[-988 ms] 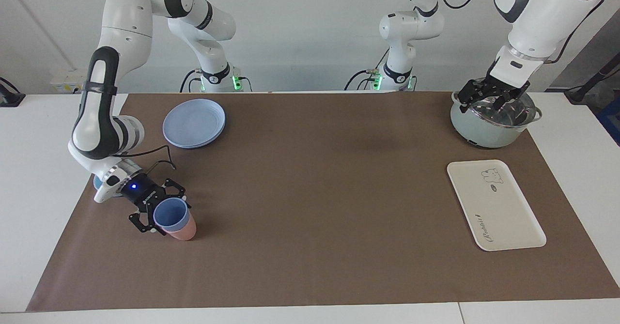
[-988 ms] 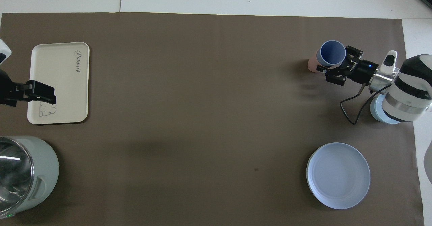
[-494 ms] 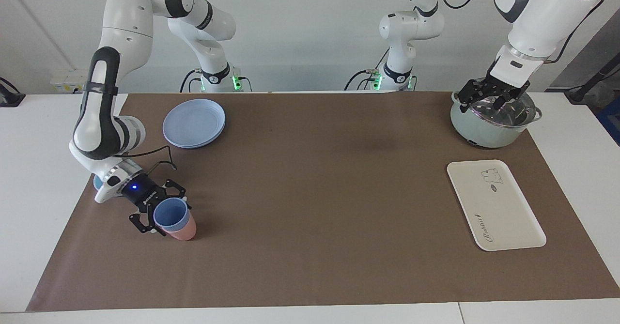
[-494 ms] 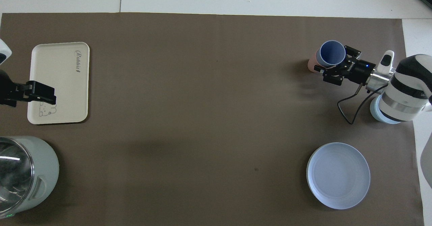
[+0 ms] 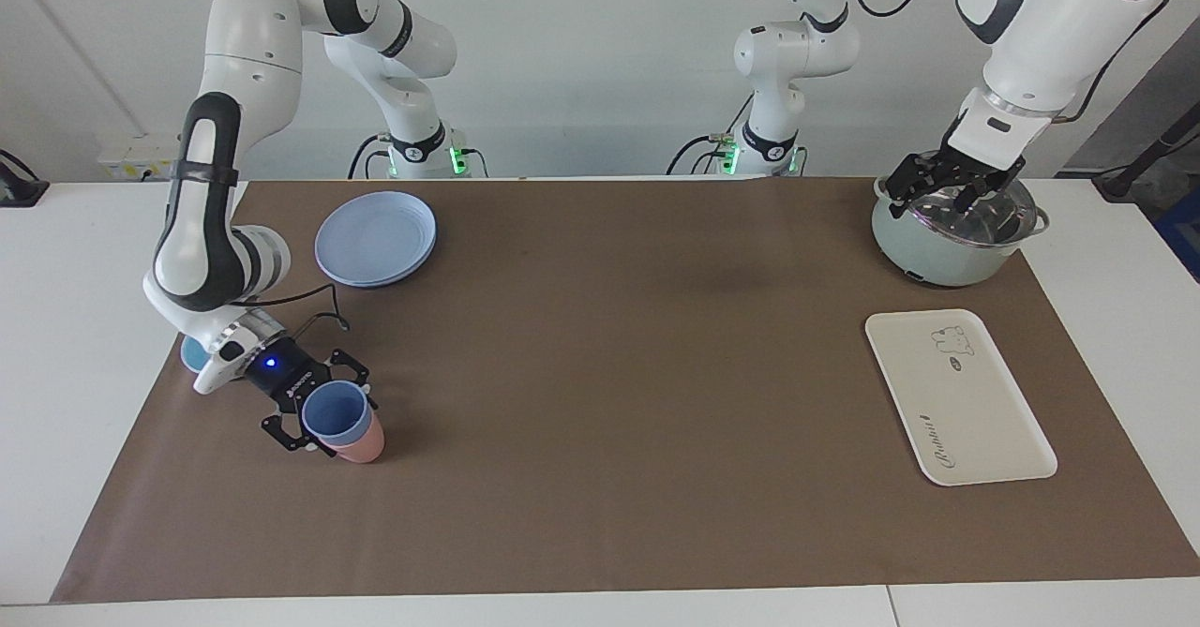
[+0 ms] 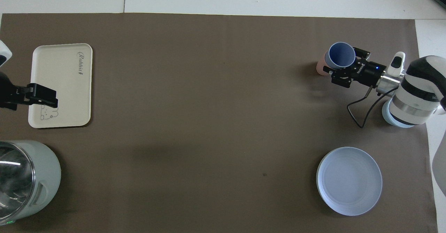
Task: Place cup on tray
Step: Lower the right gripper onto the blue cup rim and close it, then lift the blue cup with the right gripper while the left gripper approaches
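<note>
The periwinkle-blue cup [image 5: 335, 413] sits nested in a pink cup [image 5: 364, 441] on the brown mat at the right arm's end of the table, tilted a little; it also shows in the overhead view [image 6: 340, 55]. My right gripper [image 5: 317, 418] is low at the mat with its fingers on either side of the blue cup, closing on it. The cream-white tray [image 5: 958, 393] with the bear drawing lies flat at the left arm's end, with nothing on it. My left gripper [image 5: 952, 191] waits open over the tray.
A pale green pot [image 5: 937, 243] with a steel inside stands nearer to the robots than the tray. A round blue plate [image 5: 376, 237] lies nearer to the robots than the cups. A light-blue bowl [image 6: 392, 118] is partly hidden under the right arm.
My right gripper has shifted slightly toward the table's middle, and the blue cup and the pink cup moved with it. The left arm has not moved.
</note>
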Robot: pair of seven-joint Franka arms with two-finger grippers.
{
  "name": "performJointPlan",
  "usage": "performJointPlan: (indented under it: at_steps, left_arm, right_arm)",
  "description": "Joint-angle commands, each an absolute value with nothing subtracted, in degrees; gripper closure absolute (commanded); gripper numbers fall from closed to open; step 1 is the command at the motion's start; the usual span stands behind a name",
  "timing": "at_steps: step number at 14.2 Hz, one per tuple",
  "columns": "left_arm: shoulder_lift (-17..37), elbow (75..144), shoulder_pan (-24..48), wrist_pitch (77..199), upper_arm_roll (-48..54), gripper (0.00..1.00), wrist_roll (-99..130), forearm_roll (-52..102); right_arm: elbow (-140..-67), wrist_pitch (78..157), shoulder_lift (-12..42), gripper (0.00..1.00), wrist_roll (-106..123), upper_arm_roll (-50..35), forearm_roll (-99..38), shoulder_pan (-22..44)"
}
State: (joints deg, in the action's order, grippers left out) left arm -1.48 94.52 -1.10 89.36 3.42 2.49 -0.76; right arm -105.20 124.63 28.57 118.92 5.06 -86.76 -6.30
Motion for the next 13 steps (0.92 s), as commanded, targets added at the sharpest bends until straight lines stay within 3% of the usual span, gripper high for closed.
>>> performJointPlan:
  at_steps: [1, 5, 13]
  left_arm:
    - [-3.3, 96.5, -1.2, 89.8, 3.4, 0.0, 1.9, -0.9]
    - [-3.3, 96.5, -1.1, 90.5, 3.4, 0.0, 2.0, -0.9]
    - [-4.0, 99.2, -0.4, 96.9, 3.7, 0.0, 3.2, 2.5]
  right_arm:
    - [-104.9, 125.3, 28.6, 1.0, 119.4, 4.8, -88.9, -6.5]
    - [-105.1, 127.2, 25.2, 1.0, 116.6, 5.0, -86.2, -5.7]
    - [-103.9, 127.9, 11.9, 1.0, 82.5, 4.7, -43.7, 0.2]
